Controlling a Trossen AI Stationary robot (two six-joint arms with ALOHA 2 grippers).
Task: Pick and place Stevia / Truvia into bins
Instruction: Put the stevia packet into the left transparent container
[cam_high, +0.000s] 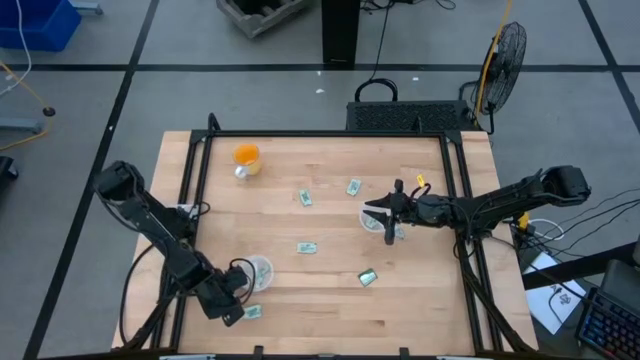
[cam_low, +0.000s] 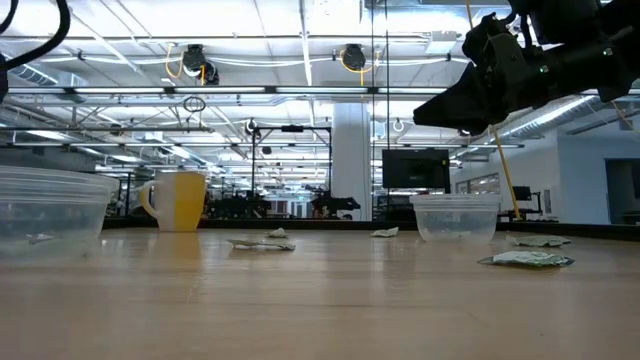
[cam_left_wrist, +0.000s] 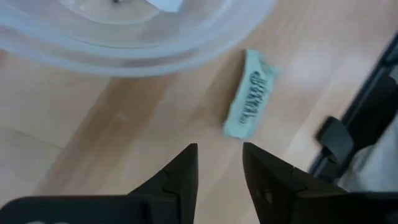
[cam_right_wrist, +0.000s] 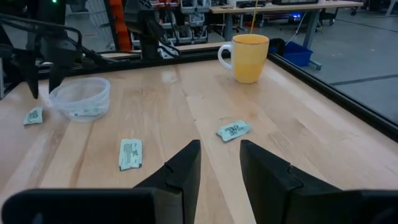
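Floor (cam_high: 250, 80): grey, marked with dark lines.
Fan (cam_high: 505, 52): black, standing beyond the table's far right corner.
Blue bin (cam_high: 35, 22): far left.
Ceiling (cam_low: 280, 40): pipes and bright strip lights.
Monitor (cam_low: 415, 168): dark, in the background.

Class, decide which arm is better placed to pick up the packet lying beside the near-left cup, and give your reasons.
Left. Its tool hovers open right by that packet, next to the cup. The right tool is over the far cup.

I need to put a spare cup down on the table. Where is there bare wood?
The near edge between the left gripper and the dark green packet is bare, as is the far right corner. It is crowded around the right gripper and its clear cup.
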